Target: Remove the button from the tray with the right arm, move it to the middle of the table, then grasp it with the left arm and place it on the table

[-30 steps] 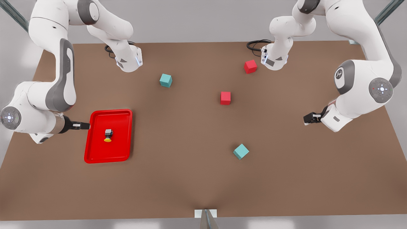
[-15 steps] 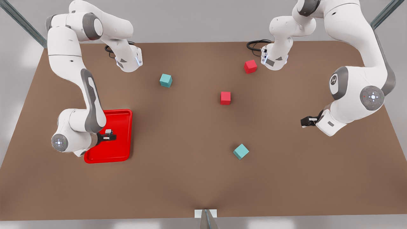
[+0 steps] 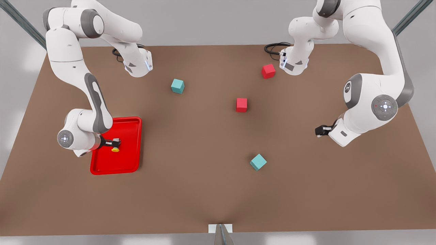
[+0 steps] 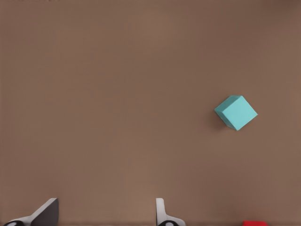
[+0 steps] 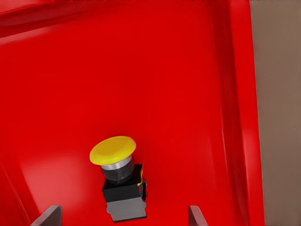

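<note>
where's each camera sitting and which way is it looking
Front view: high above the table, looking down; both arms show.
Left wrist view: on the waiting arm at the front view's right, facing bare table and a teal cube; left pincer open.
Right wrist view: over the tray, facing the button; right pincer open astride it.
Shared: button, teal cube.

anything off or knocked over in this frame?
The button lies on its side in the tray, yellow cap sideways rather than up. The right gripper is over it, jaws open either side. Left gripper hangs over bare table. Cubes sit undisturbed; nothing spilled.
</note>
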Tool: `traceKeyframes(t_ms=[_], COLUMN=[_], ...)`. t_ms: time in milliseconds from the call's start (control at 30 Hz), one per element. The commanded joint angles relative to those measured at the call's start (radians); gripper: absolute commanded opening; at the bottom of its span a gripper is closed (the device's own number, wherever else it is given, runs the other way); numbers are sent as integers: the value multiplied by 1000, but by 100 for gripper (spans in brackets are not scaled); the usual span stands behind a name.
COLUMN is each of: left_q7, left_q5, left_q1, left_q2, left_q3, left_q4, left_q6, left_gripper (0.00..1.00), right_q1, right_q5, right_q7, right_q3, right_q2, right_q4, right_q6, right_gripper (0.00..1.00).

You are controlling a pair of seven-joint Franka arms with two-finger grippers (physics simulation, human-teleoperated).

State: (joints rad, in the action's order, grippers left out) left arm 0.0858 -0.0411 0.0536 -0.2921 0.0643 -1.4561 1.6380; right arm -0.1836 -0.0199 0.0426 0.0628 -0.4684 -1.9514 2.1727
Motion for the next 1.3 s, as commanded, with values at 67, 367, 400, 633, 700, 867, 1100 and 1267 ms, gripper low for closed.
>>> traceKeyframes(t_ms=[67, 367, 400, 633, 700, 867, 1100, 1267], left_q7=[9, 9, 6, 2, 3, 14, 45, 45], left_q5=[-3, -2, -3, -54, -54, -51, -48, -54], left_q1=[0, 11, 11, 6, 8, 25, 28, 28], left_q2=[-5, -24, -24, 1, 2, 16, 8, 10], left_q3=[0, 2, 2, 2, 6, 29, 52, 52], left_q4=[2, 6, 6, 8, 5, 16, 51, 48], left_q6=[2, -3, -10, -99, -102, -132, -144, -136], left_gripper=[100, 100, 100, 100, 100, 100, 100, 100], right_q1=[9, -16, -16, -54, -60, -76, -88, -89], right_q5=[-40, -66, -68, -66, -68, -86, -97, -98], right_q7=[66, 57, 57, 69, 63, 59, 59, 59], right_q3=[2, 23, 23, 94, 95, 95, 98, 103], right_q2=[13, 19, 17, 10, 4, -7, -10, -13], right_q4=[-47, -144, -149, -181, -182, -185, -184, -181], right_q6=[108, 220, 222, 223, 234, 237, 243, 252], right_gripper=[100, 100, 100, 100, 100, 100, 73, 73])
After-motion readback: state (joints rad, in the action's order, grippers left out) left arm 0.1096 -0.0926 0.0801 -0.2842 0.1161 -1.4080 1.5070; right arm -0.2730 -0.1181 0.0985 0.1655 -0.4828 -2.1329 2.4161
